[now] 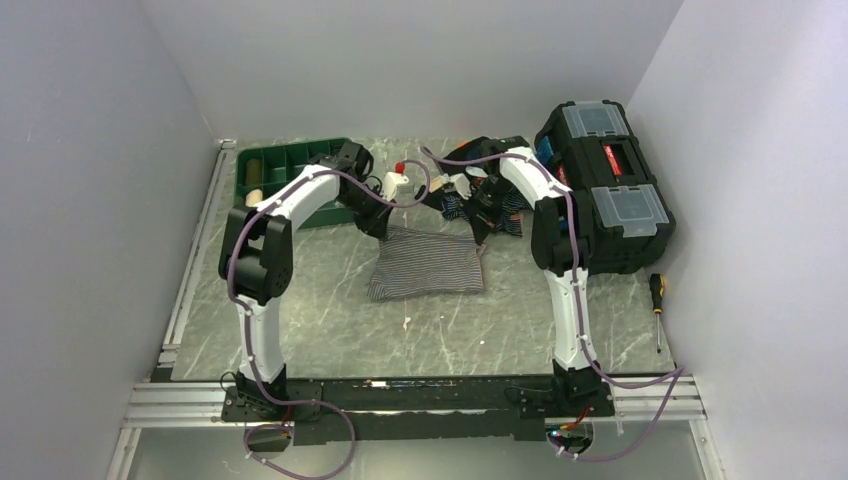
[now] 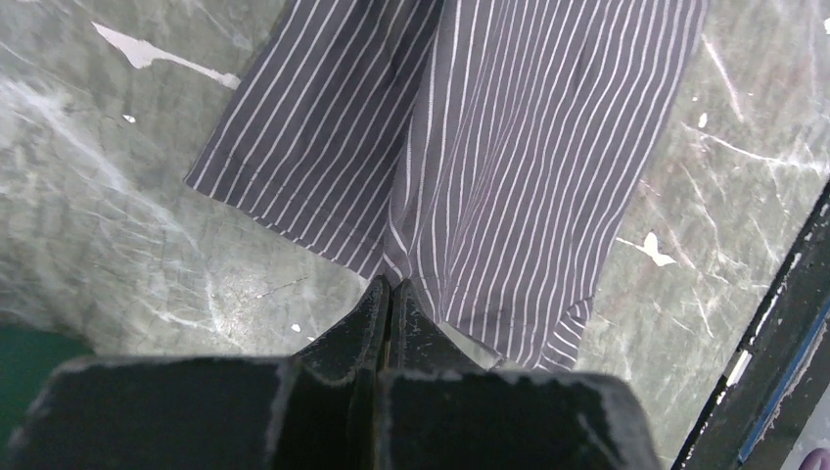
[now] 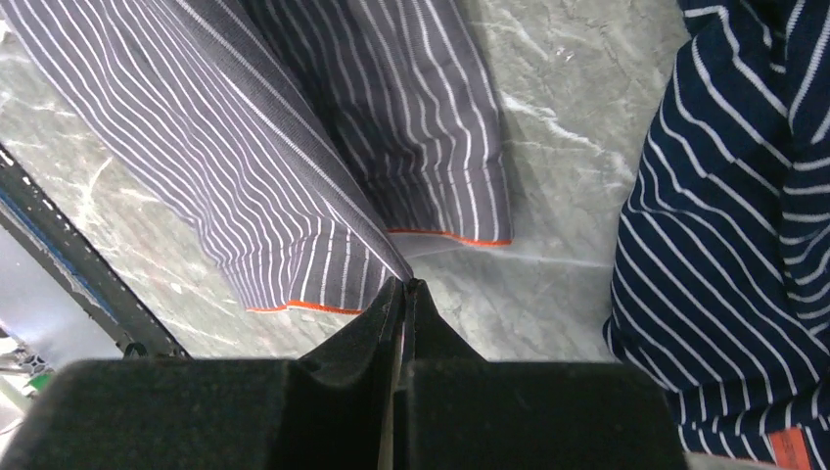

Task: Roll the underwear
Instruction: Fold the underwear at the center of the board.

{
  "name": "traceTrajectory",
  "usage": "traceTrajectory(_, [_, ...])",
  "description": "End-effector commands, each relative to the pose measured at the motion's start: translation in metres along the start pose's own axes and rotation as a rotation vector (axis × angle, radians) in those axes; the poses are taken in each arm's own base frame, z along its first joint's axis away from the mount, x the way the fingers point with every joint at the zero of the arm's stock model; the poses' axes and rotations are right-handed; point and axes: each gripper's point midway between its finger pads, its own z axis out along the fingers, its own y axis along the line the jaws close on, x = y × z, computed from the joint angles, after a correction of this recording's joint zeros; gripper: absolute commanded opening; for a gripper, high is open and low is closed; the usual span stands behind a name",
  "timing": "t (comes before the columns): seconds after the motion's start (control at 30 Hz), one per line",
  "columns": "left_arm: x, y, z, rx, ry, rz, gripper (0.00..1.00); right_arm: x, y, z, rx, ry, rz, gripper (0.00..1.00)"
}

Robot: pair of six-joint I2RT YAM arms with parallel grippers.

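The left wall [image 1: 90,150], far wall [image 1: 420,60] and right wall [image 1: 760,150] are plain and pale, faintly lilac under soft, even light. The counter [image 1: 330,335] is grey-green marble with white veins. A silver left rail [image 1: 195,260] and near rail [image 1: 170,408] edge it.

A fixed camera looks down from behind the arms [image 1: 290,200]. Both wrist cameras sit close above the table [image 2: 117,245], sharing the underwear [image 2: 509,147].

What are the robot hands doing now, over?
Left gripper shut on grey pinstriped cloth underwear, far edge. Right gripper likewise. Underwear not yet rolled. Navy striped garment beside, not touching.
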Motion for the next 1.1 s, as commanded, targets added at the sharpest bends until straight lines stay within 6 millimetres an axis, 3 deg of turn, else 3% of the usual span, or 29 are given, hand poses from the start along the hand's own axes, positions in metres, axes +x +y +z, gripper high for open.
traceTrajectory(0.0, [-0.001, 0.015, 0.005, -0.062, 0.019, -0.051, 0.0, -0.006, -0.015, -0.004, 0.062, 0.005, -0.001, 0.0])
traceTrajectory(0.17, [0.008, 0.021, 0.013, -0.084, 0.038, -0.09, 0.0, -0.016, -0.023, 0.002, 0.082, -0.03, -0.023, 0.0])
traceTrajectory(0.53, [0.018, 0.015, 0.01, -0.11, 0.038, -0.116, 0.0, -0.03, -0.005, 0.008, 0.118, -0.009, -0.118, 0.01])
traceTrajectory(0.73, [0.024, 0.015, 0.008, -0.135, 0.043, -0.115, 0.0, -0.036, -0.009, 0.009, 0.159, -0.002, -0.146, 0.04])
traceTrajectory(1.07, [0.009, 0.017, 0.004, -0.135, 0.008, -0.108, 0.0, -0.028, -0.012, -0.003, 0.212, 0.032, -0.177, 0.0])
